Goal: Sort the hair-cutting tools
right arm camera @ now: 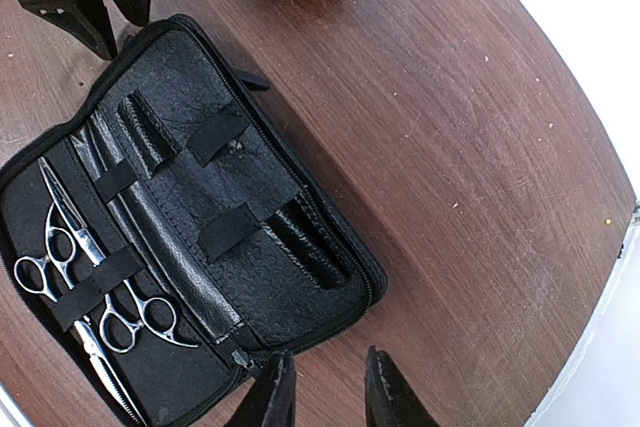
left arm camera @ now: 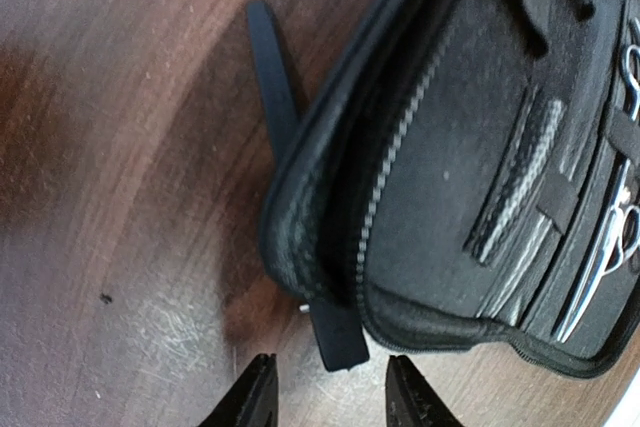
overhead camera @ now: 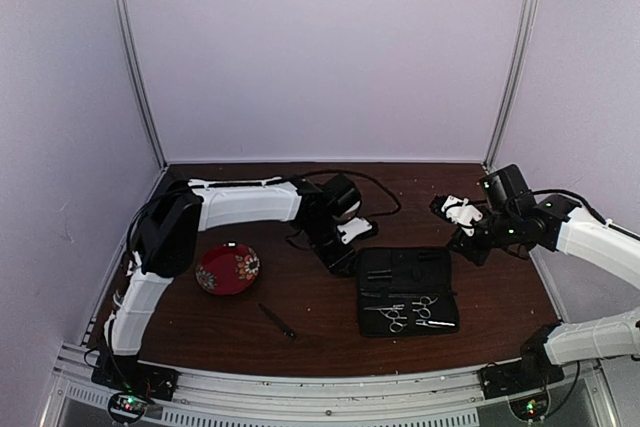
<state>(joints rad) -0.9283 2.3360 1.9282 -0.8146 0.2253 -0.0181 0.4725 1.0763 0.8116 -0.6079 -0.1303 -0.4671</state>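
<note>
An open black case [overhead camera: 405, 277] lies flat on the table, right of centre. Two silver scissors [right arm camera: 80, 237] [right arm camera: 135, 319] sit strapped in its near half, also seen from above [overhead camera: 398, 315] [overhead camera: 428, 307]. A thin black stick-like tool [overhead camera: 277, 320] lies loose on the wood, left of the case. My left gripper [left arm camera: 330, 407] is low at the case's left edge [overhead camera: 345, 262], open, with the end of another thin black tool, partly under the case, just ahead of its fingertips. My right gripper [right arm camera: 328, 402] hovers open and empty above the case's far right corner [overhead camera: 450, 210].
A red patterned plate [overhead camera: 228, 268] sits on the left of the table. Black cables [overhead camera: 370, 192] trail along the back behind the left arm. Pale walls close in the table on three sides, and a metal rail [overhead camera: 330, 387] runs along the front edge.
</note>
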